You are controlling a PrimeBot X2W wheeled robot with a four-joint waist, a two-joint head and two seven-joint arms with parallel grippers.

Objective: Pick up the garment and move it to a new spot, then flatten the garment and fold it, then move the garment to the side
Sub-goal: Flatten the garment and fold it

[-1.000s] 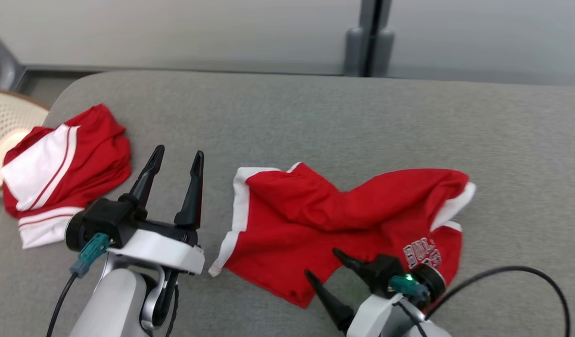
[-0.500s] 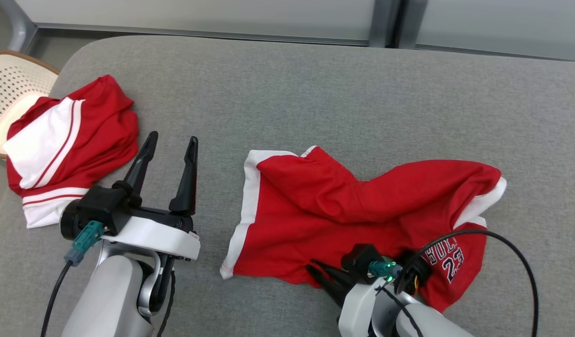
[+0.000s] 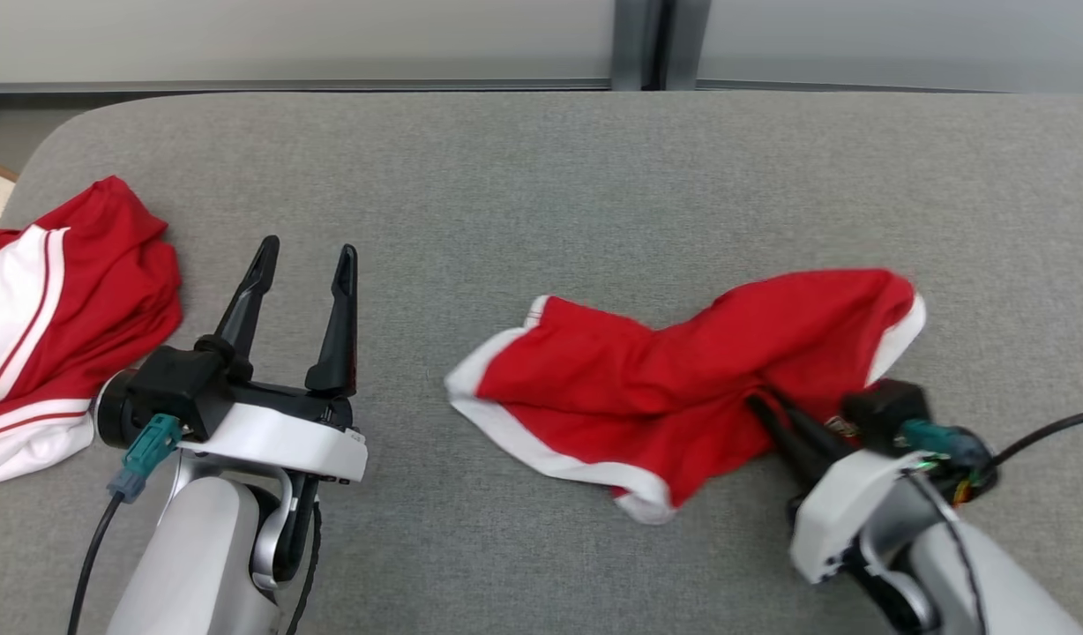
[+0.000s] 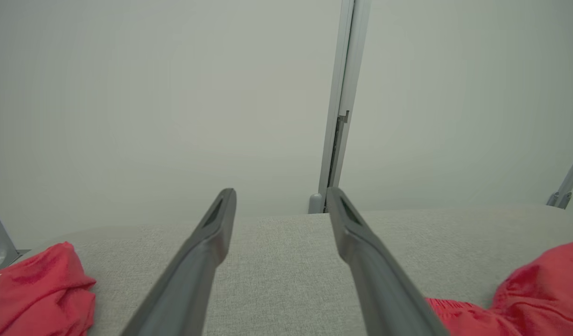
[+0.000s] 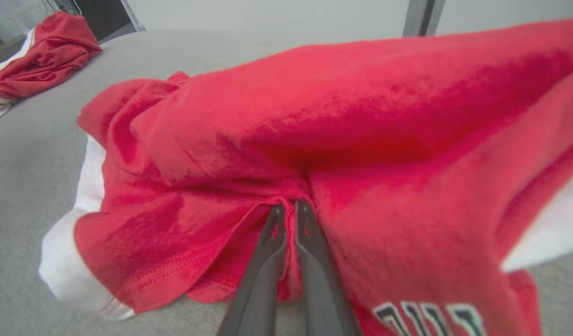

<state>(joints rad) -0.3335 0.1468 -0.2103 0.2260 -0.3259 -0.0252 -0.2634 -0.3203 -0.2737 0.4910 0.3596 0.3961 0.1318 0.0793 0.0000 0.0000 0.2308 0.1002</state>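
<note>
1. The garment [image 3: 683, 397], red shorts with white trim along the hems, lies bunched at centre-right of the head view on a grey upholstered surface [image 3: 541, 194]. One white-edged leg opening points toward the lower middle of the frame and another reaches the right, just above the right arm.
2. In the right wrist view the garment [image 5: 314, 116] rises as a red ridge across the upper half of the frame. Dark-edged white lettering [image 5: 426, 317] shows at the bottom right, cut off by the frame edge.
3. The right gripper [image 3: 758, 401] comes in from the lower right of the head view. Its fingers are pinched together on a fold of the red fabric. The right wrist view shows the two fingertips [image 5: 286, 210] almost touching, with cloth gathered between them.
4. The left gripper [image 3: 308, 251] sits at lower left of the head view, fingers spread wide and holding nothing, well apart from the garment. In its own wrist view the gripper [image 4: 281, 193] frames bare grey fabric, with the garment [image 4: 543, 284] at the lower right corner.
5. A second red-and-white garment [image 3: 65, 291] lies crumpled at the left edge of the head view.
6. A pale wall panel with a dark vertical seam [image 3: 638, 44] runs along the top.
</note>
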